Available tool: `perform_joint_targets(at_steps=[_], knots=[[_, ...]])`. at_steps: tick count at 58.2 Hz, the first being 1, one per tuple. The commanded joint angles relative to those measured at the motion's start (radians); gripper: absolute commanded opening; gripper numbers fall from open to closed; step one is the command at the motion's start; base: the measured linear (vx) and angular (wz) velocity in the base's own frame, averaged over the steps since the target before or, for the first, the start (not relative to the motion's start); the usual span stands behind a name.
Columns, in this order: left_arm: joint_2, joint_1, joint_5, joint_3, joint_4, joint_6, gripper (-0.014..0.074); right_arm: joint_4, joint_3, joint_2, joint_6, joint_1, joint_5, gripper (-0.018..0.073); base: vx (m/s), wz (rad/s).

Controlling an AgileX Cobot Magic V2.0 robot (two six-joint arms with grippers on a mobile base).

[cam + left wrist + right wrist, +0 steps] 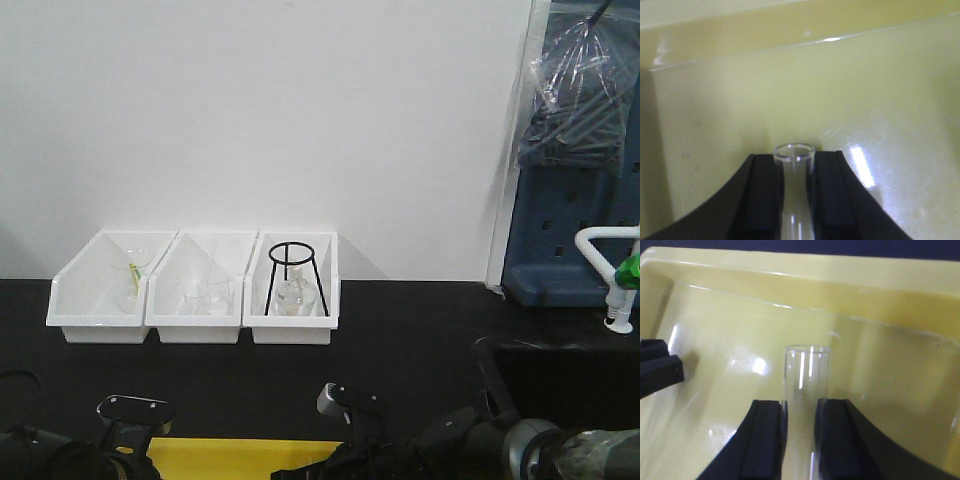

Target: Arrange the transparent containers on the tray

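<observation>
The yellow tray point(240, 455) shows at the bottom edge of the front view, between both arms. In the left wrist view my left gripper point(794, 165) is shut on a clear test tube point(794, 159), whose open rim pokes just past the fingertips over the tray floor point(740, 110). My right gripper point(801, 407) is shut on a second test tube point(806, 372), which sticks out well past the fingers above the tray floor point(730, 330), near its rim point(790, 270). A dark piece of the other gripper point(657, 367) shows at the left edge.
Three white slanted-front bins point(195, 285) stand at the back by the wall, holding glassware and a black tripod stand point(295, 270). A sink point(560, 370) with a white tap point(610, 270) lies to the right.
</observation>
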Motion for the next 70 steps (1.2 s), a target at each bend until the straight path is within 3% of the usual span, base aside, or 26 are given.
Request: perform_joint_targets(at_steps=[1, 14, 27, 45, 52, 61, 70], knots=[[-0.038, -0.007, -0.052, -0.028, -0.009, -0.007, 0.0268, 0.013, -0.027, -0.05, -0.01, -0.003, 0.013, 0.0191, 0.0, 0.0], [-0.038, -0.007, -0.072, -0.028, -0.009, -0.007, 0.0393, 0.015, -0.027, -0.05, -0.009, -0.003, 0.013, 0.0313, 0.0, 0.0], [-0.038, -0.007, -0.068, -0.028, -0.009, -0.007, 0.0413, 0.016, -0.027, -0.05, 0.03, -0.003, 0.014, 0.0431, 0.0, 0.0], [-0.141, 0.004, -0.063, -0.028, 0.003, -0.002, 0.0412, 0.016, -0.031, -0.107, 0.04, -0.004, 0.029, 0.0436, 0.0, 0.0], [-0.233, 0.023, -0.067, -0.028, 0.043, -0.002, 0.0412, -0.002, -0.031, -0.176, 0.008, -0.004, 0.041, 0.0436, 0.0, 0.0], [-0.392, 0.04, -0.057, -0.028, 0.153, -0.002, 0.04, -0.094, -0.031, -0.341, -0.069, -0.004, 0.082, 0.0436, 0.0, 0.0], [-0.6, 0.04, -0.037, -0.028, 0.235, -0.006, 0.0364, -0.156, -0.031, -0.563, -0.069, -0.004, 0.023, 0.0422, 0.0, 0.0]])
